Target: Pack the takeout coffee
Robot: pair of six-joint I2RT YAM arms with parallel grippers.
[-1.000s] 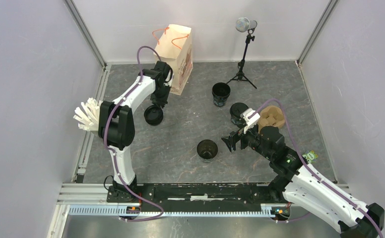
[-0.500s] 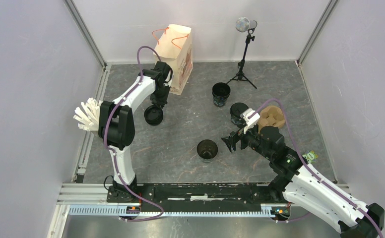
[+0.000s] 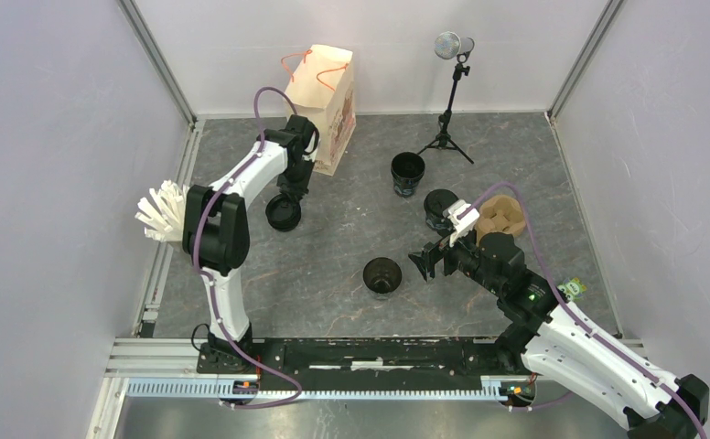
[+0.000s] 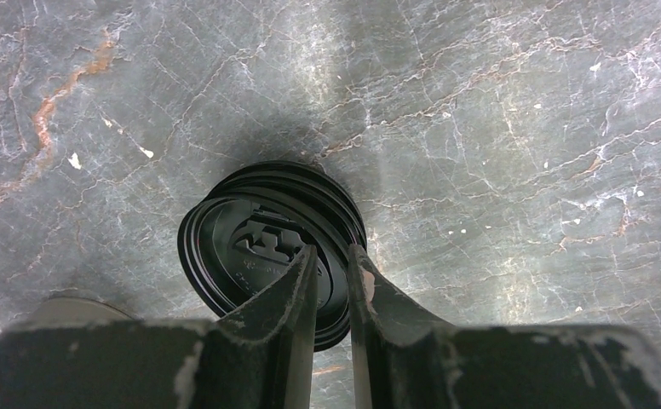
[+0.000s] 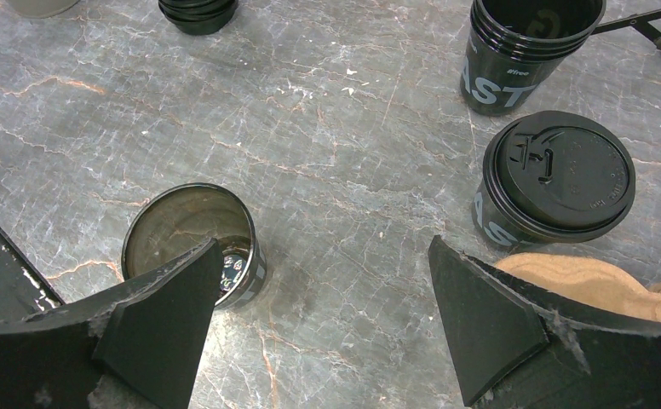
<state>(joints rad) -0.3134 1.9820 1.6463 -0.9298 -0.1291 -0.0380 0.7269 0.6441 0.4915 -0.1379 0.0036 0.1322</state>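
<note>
- A grey marbled table [image 3: 333,302] sits between pale walls, with a beige paper bag [image 3: 326,101] at the back and a small tripod [image 3: 449,128] further right.
- Nothing has shifted over the last second; both arms hold still, so the packing has not advanced.
- The left gripper [image 4: 334,256], nearly closed, pinches the rim of the top lid [image 4: 242,247], which sits tilted on the lid stack [image 4: 331,192] near the bag.
- The right gripper [image 5: 323,247] gapes wide and holds nothing, hovering by the open cup [image 5: 182,226] mid-table.
- A lidded cup [image 5: 561,175] stands beside the pulp carrier [image 5: 583,277], with nested empty cups [image 5: 523,51] behind.
- The lid likely belongs on the open cup, well apart from it; the right fingers may crowd its approach.
</note>
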